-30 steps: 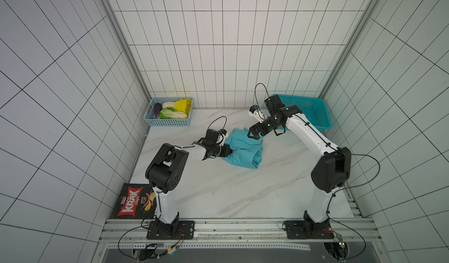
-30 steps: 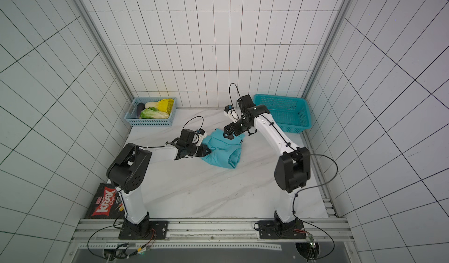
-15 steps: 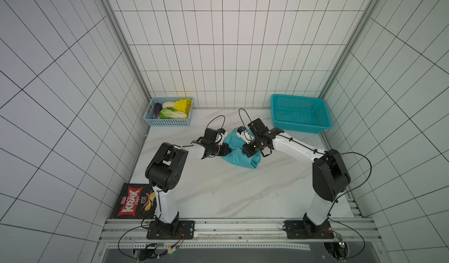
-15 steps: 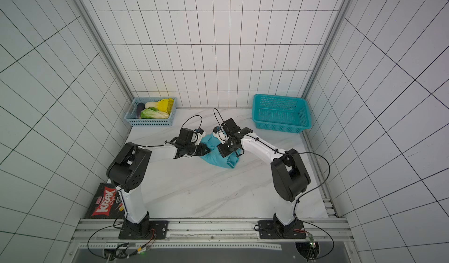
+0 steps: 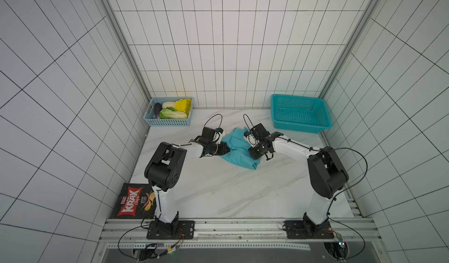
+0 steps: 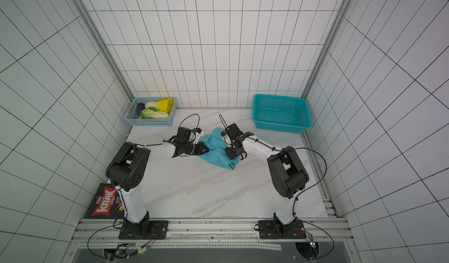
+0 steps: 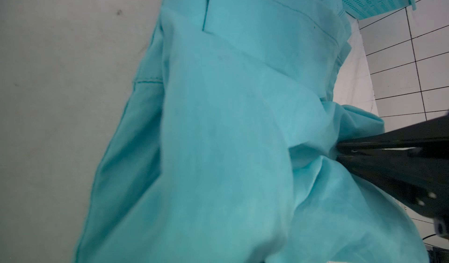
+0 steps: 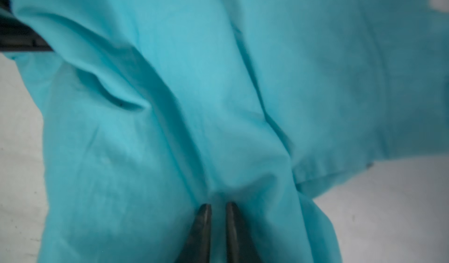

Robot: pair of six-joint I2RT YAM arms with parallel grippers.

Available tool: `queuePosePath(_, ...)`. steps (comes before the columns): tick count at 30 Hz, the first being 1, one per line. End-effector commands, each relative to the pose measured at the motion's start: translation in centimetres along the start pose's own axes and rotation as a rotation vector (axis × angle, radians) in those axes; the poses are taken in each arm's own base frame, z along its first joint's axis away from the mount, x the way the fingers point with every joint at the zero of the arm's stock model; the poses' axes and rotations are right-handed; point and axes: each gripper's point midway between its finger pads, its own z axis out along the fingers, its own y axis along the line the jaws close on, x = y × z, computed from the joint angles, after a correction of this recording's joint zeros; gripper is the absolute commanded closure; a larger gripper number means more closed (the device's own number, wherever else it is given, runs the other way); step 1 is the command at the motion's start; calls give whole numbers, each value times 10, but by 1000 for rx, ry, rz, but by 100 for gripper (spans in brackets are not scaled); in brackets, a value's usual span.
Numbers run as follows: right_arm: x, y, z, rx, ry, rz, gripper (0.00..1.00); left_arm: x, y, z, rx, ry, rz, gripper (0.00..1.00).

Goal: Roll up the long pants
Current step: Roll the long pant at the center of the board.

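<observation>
The long pants (image 5: 239,153) (image 6: 216,153) lie bunched in a teal heap at mid-table in both top views. My left gripper (image 5: 228,149) (image 6: 206,150) is at the heap's left edge, its jaws drawn to a point on the cloth. In the left wrist view those jaws show plainly at the right. My right gripper (image 5: 254,154) (image 6: 230,155) presses down on the heap's right side. In the right wrist view it (image 8: 218,207) is slightly open on the pants (image 8: 206,91), with cloth seen through the thin gap between its fingers (image 8: 205,225).
A pale blue basket (image 5: 167,123) of vegetables stands at the back left. A teal mesh basket (image 5: 300,127) stands at the back right. A chips bag (image 5: 134,202) lies on the marble table (image 5: 218,191) at the front left. Tiled walls close three sides.
My right arm came down onto the pants, and its jaws closed from wide to a narrow gap. The heap got more compact. The left arm stayed put.
</observation>
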Motion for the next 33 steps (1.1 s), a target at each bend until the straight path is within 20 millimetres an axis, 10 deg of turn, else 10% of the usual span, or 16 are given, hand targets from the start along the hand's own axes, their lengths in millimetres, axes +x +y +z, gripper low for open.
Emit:
queuePosePath(1, -34, 6, -69, 251, -146, -154, 55, -3, 10, -1, -36, 7, -18, 100)
queuePosePath(7, -43, 69, -98, 403, -360, -453, 35, -5, 8, -2, -26, 8, -19, 100)
queuePosePath(14, -21, 103, -17, 392, -185, -630, 30, -4, 9, -2, -17, 13, -25, 100)
queuePosePath(26, -9, 86, 68, 537, -31, -731, 26, -3, 15, -5, -14, 13, -42, 100)
queuePosePath(30, -1, 61, 93, 609, 45, -721, 38, -2, 16, -5, -14, 13, -44, 100)
queuePosePath(33, 5, 49, 107, 581, 91, -702, 70, -3, 17, -7, -13, 7, -46, 100)
